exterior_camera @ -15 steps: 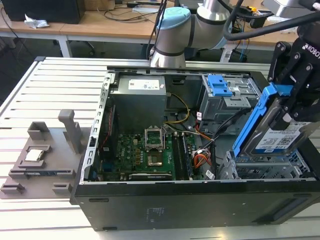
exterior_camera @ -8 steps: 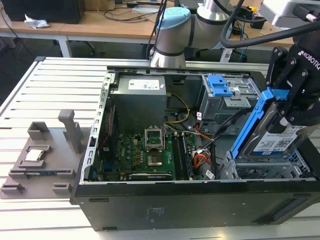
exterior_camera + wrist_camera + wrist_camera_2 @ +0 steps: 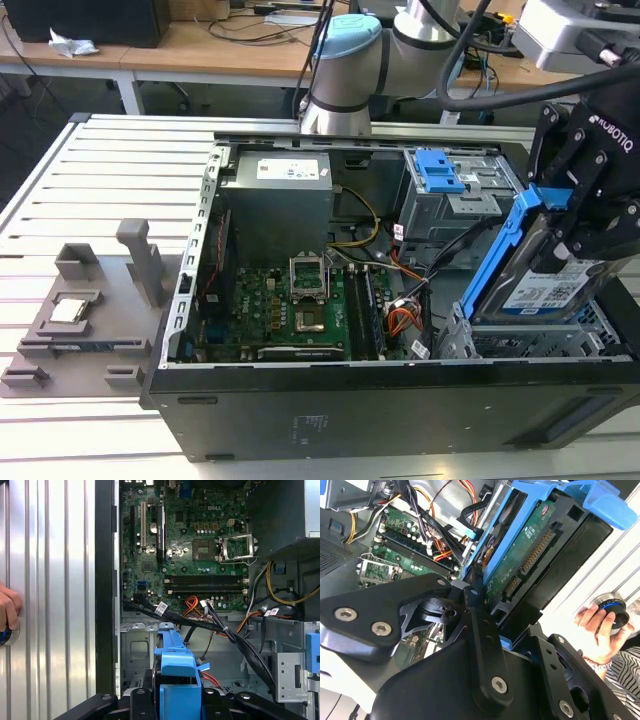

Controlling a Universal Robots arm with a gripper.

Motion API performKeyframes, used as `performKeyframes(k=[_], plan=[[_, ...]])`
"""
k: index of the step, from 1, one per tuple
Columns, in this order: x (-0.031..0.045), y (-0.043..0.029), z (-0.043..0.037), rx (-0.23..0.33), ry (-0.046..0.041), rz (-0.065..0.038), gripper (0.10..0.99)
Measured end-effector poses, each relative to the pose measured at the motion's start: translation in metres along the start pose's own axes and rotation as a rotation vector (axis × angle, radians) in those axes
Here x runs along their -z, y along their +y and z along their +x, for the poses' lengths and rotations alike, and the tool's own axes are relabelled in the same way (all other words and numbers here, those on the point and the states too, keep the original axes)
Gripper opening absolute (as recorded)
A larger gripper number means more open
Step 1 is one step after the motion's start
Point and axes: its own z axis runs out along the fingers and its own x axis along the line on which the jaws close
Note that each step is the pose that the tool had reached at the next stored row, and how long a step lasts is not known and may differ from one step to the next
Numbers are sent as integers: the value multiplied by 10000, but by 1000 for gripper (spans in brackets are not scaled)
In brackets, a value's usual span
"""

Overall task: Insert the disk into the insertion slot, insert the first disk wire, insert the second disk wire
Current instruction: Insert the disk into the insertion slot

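one disk [image 3: 545, 285], tilted over insertion slot [image 3: 500, 345], not yet seated. gripper [image 3: 580, 225] fingers clamped on its blue frame. step one in hand; seating likely needs disk squared to bay.

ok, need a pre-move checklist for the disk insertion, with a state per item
1. Grip on the disk: ok, the gripper is shut on its blue carrier.
2. Disk in the insertion slot: not ok, it is held tilted above the slot.
3. Bay free of the cable bundle: cannot tell, the black cables run close past the cage.
4. Disk connector wired: not ok, it is bare.
5. Person's hand clear: ok, it is on the slatted table, outside the computer case.
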Motion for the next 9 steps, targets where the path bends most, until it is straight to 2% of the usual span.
performKeyframes(k=[9], plan=[[-77,-3,0,0,0,0,361]])
